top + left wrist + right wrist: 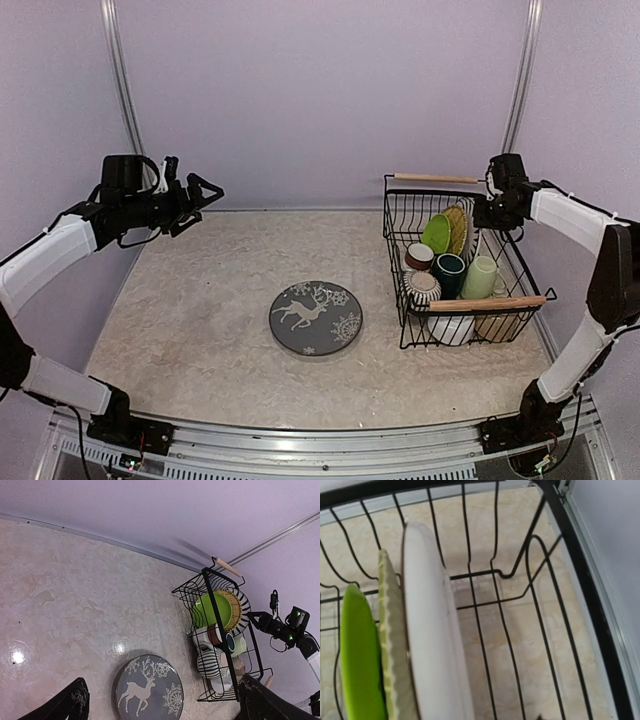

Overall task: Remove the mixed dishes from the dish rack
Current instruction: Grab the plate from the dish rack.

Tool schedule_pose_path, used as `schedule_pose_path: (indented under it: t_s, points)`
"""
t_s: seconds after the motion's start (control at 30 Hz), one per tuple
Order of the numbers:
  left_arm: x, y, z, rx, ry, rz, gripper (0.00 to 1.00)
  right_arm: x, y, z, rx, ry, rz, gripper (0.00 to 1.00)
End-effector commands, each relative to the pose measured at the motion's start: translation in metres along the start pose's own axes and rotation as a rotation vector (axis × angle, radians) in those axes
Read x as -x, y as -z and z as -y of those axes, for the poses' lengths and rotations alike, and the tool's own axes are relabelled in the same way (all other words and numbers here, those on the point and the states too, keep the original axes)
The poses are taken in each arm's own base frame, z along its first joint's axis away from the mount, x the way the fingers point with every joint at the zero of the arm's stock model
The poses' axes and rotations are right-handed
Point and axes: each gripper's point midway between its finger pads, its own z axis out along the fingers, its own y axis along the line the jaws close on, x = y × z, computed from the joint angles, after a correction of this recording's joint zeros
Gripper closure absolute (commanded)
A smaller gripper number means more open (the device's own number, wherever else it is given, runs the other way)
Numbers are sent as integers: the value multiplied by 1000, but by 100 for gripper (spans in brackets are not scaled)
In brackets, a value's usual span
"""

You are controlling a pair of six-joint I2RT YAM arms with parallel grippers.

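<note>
The black wire dish rack (398, 262) stands at the right. It holds a lime-green plate (436, 233), a yellowish plate (457, 228) and a striped plate (470, 222) on edge. In front of them are a brown-white mug (419, 256), a dark teal mug (448, 270), a pale green mug (480, 277), a striped cup (422, 288) and white bowls (452, 328). A dark plate with a reindeer pattern (316, 317) lies flat on the table. My left gripper (205, 190) is open and empty, held high at the left. My right gripper (488, 212) hovers over the rack's far right corner, beside the plates (430, 640); its fingers barely show.
The rack has two wooden rod handles, one at the back (437, 178) and one at the front (487, 302). The reindeer plate also shows in the left wrist view (149, 690), left of the rack (247, 645). Purple walls enclose the table at the back and on both sides.
</note>
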Motion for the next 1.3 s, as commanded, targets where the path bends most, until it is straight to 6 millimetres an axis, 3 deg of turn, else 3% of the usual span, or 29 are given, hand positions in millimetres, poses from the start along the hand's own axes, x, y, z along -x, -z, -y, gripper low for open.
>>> schedule_pose_path:
  t_s: [0.0,0.33,0.53,0.77,0.97,1.27]
  points:
    - [-1,0,16,-71,-12,-31,1,8,-7,1,10,26,-10,58]
    - [-9,-7,13,-58,-5,-57,1,7,-39,-4,5,55,-50,68]
    - [-11,-9,11,-52,-1,-66,1,5,-49,-1,-29,58,-77,81]
    - [-13,-11,6,-31,12,-73,1,16,-30,6,-59,47,-32,100]
    - [-14,-12,5,-28,18,-74,1,32,-11,10,-88,42,9,100]
    - [-17,-16,2,-28,33,-89,1,69,38,8,-132,62,146,100]
